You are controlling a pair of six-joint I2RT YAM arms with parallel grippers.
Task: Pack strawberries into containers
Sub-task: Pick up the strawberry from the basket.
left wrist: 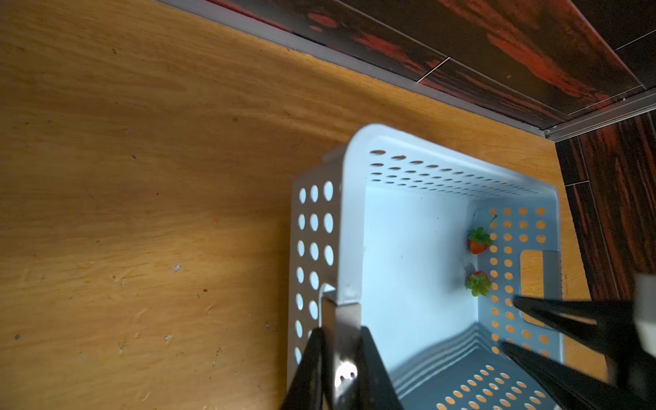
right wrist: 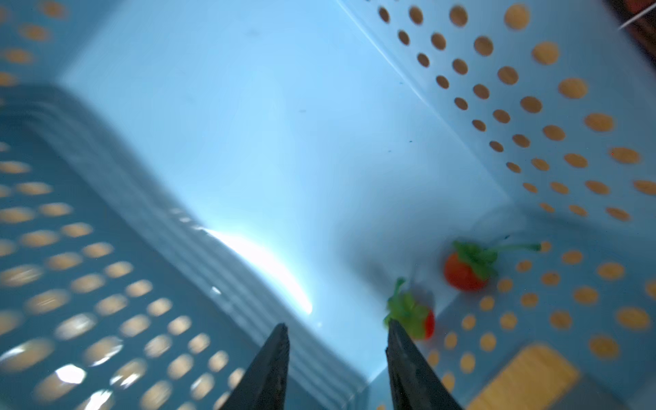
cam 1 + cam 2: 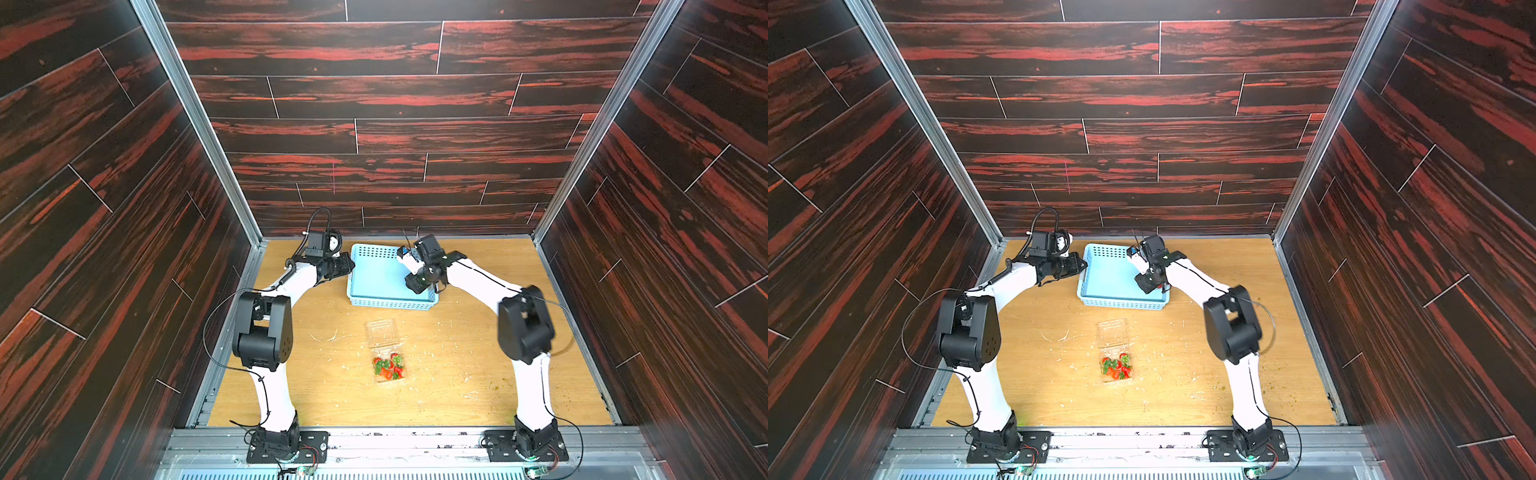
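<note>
Right wrist view showed the right claw (image 2: pixel 337 326) spread and empty inside the blue basket (image 2: pixel 248 106), one tip just beside one of two loose strawberries (image 2: pixel 413 316). The left claw (image 1: pixel 342 332) was pinching the basket's rim. Remaining strawberries (image 3: pixel 388 368) lay in the open clamshell box (image 3: pixel 380 332) on the counter (image 3: pixel 478 374), well apart from the basket.

The left arm (image 3: pixel 274 395) and right arm (image 3: pixel 532 395) share one build: white tubular links joined by bulky matte-black joint housings (image 3: pixel 266 328). Just behind each pincer sits a black wrist block (image 3: pixel 318 243). Thin black cables (image 3: pixel 203 332) trail back from it along the white links. The right gripper (image 2: pixel 337 323) ends in two slim, black, tapering fingers (image 2: pixel 269 369). Farthest from the pincers, black base plates (image 3: pixel 311 442) carry silver screws, with red wires beside them.
</note>
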